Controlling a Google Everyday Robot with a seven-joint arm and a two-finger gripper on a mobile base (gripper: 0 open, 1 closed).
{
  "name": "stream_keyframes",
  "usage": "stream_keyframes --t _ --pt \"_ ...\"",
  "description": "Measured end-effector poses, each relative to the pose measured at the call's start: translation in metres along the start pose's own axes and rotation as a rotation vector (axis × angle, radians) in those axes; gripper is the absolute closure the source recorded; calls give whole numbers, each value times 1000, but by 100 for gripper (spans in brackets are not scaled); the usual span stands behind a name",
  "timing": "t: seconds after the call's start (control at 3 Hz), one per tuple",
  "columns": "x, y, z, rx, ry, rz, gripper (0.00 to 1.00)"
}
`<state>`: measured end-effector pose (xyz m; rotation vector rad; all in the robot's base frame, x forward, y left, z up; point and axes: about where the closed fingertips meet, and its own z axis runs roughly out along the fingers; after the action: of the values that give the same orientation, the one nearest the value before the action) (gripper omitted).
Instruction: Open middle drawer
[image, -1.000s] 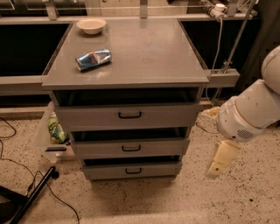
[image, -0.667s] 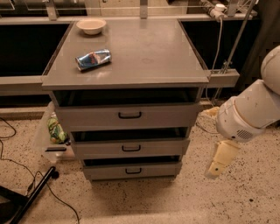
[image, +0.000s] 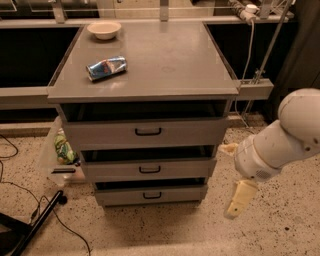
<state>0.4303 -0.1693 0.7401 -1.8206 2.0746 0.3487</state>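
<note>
The grey cabinet has three drawers stacked under its top. The middle drawer (image: 190, 168) is a flat grey front with a small black pull handle (image: 150, 169) at its centre, and it sits pushed in between the taller top drawer (image: 190, 132) and the shorter bottom drawer (image: 180, 194). My gripper (image: 231, 180) hangs from the white arm to the right of the cabinet, level with the middle and bottom drawers. It touches nothing. Its cream fingers (image: 240, 197) are spread apart and empty.
On the cabinet top (image: 165, 65) lie a crushed blue can (image: 106, 67) and a white bowl (image: 104, 29). A clear bin with a green bag (image: 63, 148) stands left of the cabinet. Black cables and a stand leg (image: 35, 220) cross the speckled floor at the lower left.
My gripper has moved a little down and to the left, closer to the cabinet's right side. The drawers have not moved.
</note>
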Motion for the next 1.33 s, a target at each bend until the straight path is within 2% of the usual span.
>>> stream_keyframes --t 0.33,0.67,1.0,1.33 --pt "-3 7 37 21 -62 -67 0" --pt "-11 16 55 13 -114 -95 0" --pt "-11 16 55 13 -114 -95 0" --pt "-3 7 82 14 -141 -113 0"
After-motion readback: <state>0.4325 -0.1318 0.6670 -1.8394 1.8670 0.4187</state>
